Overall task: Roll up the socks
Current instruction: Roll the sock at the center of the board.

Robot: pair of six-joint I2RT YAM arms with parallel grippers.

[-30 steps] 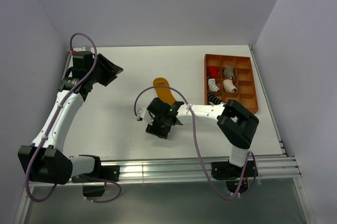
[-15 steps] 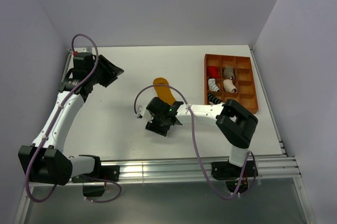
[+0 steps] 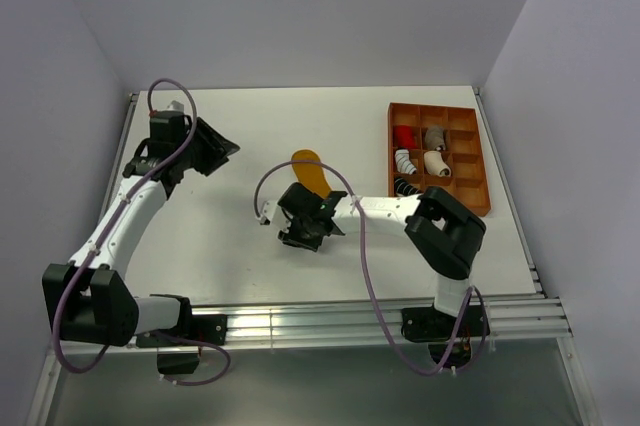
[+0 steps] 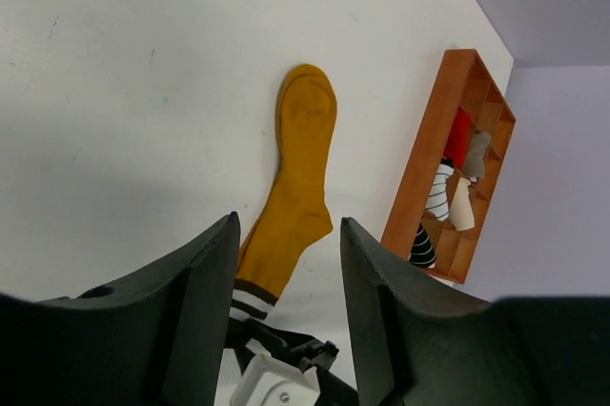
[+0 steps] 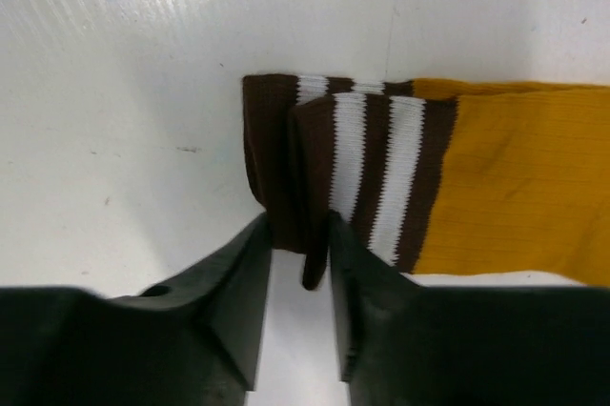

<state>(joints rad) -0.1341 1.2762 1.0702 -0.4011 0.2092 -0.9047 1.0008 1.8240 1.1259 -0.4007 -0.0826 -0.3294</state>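
Right wrist: right gripper (image 5: 297, 234) pinches striped cuff (image 5: 367, 172) of mustard-orange fabric sock (image 5: 505, 196) — roll beginning; next, turn cuff toeward. Left gripper (image 4: 289, 225) jaws apart.

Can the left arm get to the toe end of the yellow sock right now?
Probably yes. The left gripper is open and pointed at the mustard sock, with only bare table between them. The right gripper pinches the striped cuff, so the toe end is free.

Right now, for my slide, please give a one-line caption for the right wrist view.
Right gripper pinches the mustard sock by its striped cuff, flat on the white table.
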